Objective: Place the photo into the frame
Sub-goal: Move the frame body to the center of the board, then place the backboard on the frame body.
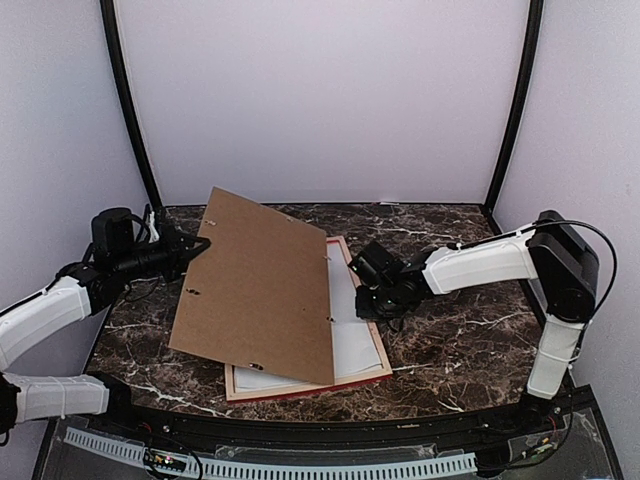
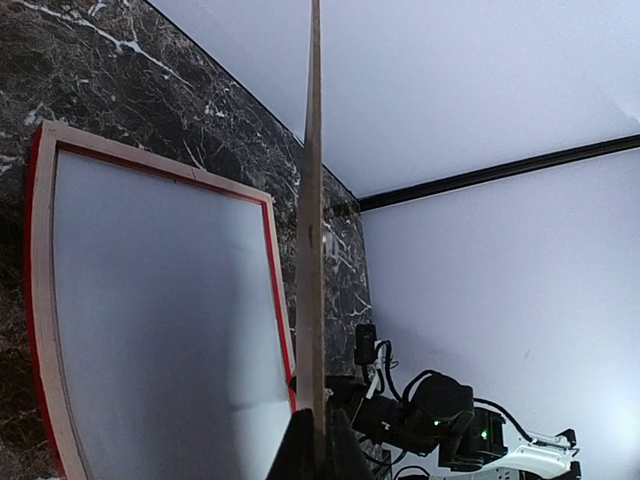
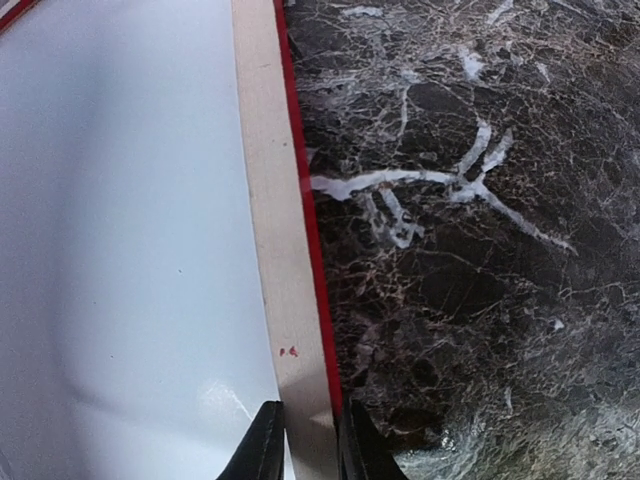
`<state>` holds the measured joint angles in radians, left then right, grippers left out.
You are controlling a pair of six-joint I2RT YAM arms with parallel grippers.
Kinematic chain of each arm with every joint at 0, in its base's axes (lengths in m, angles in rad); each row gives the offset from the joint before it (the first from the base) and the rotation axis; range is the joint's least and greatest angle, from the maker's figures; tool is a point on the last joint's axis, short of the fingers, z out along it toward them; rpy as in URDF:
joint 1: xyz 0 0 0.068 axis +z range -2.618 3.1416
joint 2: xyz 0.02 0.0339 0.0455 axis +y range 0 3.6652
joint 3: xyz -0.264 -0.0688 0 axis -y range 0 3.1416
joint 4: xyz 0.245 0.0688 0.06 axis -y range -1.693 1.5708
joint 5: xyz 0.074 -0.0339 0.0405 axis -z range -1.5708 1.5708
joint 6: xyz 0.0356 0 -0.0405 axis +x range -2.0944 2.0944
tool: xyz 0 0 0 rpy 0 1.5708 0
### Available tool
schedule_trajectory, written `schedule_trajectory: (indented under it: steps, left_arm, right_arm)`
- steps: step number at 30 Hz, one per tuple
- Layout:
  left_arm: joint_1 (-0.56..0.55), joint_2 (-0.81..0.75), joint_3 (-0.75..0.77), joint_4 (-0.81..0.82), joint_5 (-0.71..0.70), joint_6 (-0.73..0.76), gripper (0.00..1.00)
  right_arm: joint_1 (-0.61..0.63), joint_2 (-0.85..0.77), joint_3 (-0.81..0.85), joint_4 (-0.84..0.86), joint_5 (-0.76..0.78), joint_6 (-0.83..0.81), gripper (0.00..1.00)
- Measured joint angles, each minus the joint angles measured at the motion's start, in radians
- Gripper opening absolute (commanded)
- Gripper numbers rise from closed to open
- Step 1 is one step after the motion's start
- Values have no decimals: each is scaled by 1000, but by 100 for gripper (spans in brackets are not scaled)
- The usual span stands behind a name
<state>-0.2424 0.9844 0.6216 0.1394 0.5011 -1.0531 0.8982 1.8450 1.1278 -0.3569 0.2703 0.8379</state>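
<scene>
My left claw (image 1: 197,246) is clamped shut on the far-left edge of the backing board (image 1: 260,290), a thin, stiff, plain brown rectangle with a matte, fibrous face and a few small dark fittings near its edges. The board is held tilted. Its far-left side is raised and its near-right corner hangs low over the frame. From my left wrist it shows edge-on as a narrow pale strip.

The frame (image 3: 278,250) lies flat on the counter (image 3: 470,280), a dark brown marble-look slab veined with white. Its back is turned up, so the slim rails show pale, smooth wood with a bright red line along their outer edge. It sits near the centre, partly under the board.

Inside the rails lies a white sheet (image 3: 130,250), smooth and slightly glossy, with a soft dent near its near edge. I cannot tell whether it is the photo's blank back.

My right claw (image 3: 310,445) sits on the frame's right rail. Its two dark fingers are closing on the rail's inner and outer edges, not yet gripping it.
</scene>
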Motion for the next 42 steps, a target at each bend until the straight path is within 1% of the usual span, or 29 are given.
schedule_trajectory:
  steps: [9,17,21,26,29,31,33,35,38,42]
  left_arm:
    - [-14,-3,0,24,-72,-14,0]
    - [-31,-3,0,31,-79,-16,0]
    - [-42,3,0,49,-82,-17,0]
    - [-60,28,0,77,-85,-21,0]
    - [-74,51,0,98,-87,-25,0]
    - [-85,72,0,119,-89,-29,0]
    - [-99,96,0,145,-93,-35,0]
    - [-117,122,0,180,-97,-43,0]
    - [-148,166,0,233,-103,-60,0]
    - [-198,240,0,309,-121,-86,0]
  right_arm:
    - [-16,-10,-32,60,-3,16,16]
    - [-82,-83,-131,100,0,40,15]
    - [-90,-120,-184,125,-3,60,15]
    - [-89,-129,-205,155,-20,70,16]
    - [-89,-134,-211,162,-32,76,22]
    - [-89,-138,-214,163,-45,76,31]
    - [-89,-142,-217,154,-59,70,38]
    - [-90,-153,-216,137,-69,60,42]
    - [-97,-192,-209,98,-72,37,46]
    - [-129,-256,-177,50,-69,2,47]
